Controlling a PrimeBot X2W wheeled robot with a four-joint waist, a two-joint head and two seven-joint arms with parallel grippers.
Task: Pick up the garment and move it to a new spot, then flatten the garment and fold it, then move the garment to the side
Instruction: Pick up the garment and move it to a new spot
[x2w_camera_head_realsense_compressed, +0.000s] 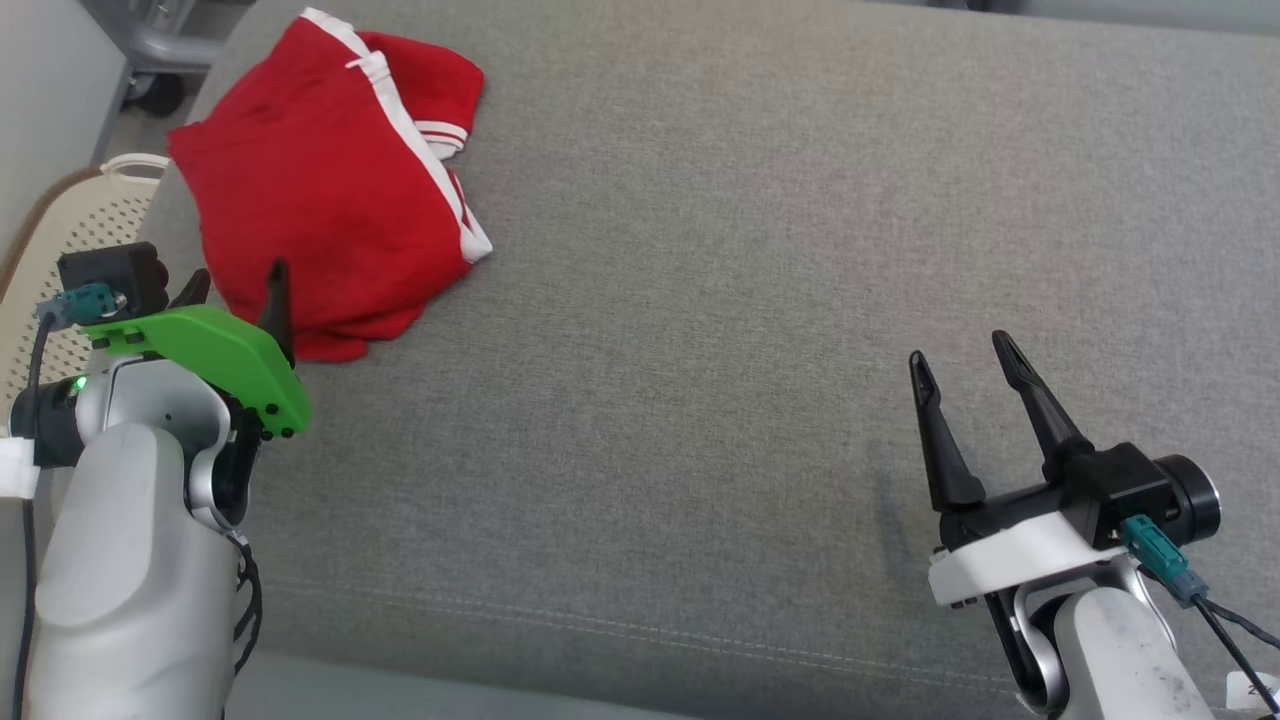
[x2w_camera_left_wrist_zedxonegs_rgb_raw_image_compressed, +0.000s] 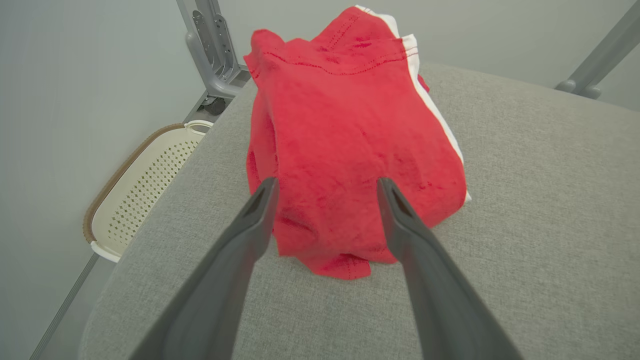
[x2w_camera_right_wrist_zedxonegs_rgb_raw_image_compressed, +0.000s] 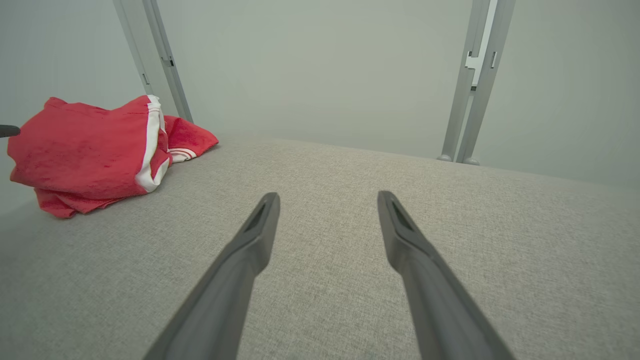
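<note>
bunched garment (x2w_camera_head_realsense_compressed: 330, 190), left gripper (x2w_camera_head_realsense_compressed: 238, 275) half-hidden

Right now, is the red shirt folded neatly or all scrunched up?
Scrunched up. The shirt sits in a lumpy heap on the grey cushion, layers bunched over each other, edges uneven.

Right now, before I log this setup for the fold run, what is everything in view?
garment: one, red with white stripes, crumpled at the padded surface's far left
padded surface: one, grey fabric, across the work area
basket: one, cream, perforated, low beside the surface's left edge
metal uprights: two, grey, beyond the far edge
left gripper: one, dark fingers, open, at the garment's near edge
right gripper: one, dark fingers, open, over bare surface, near right
</note>
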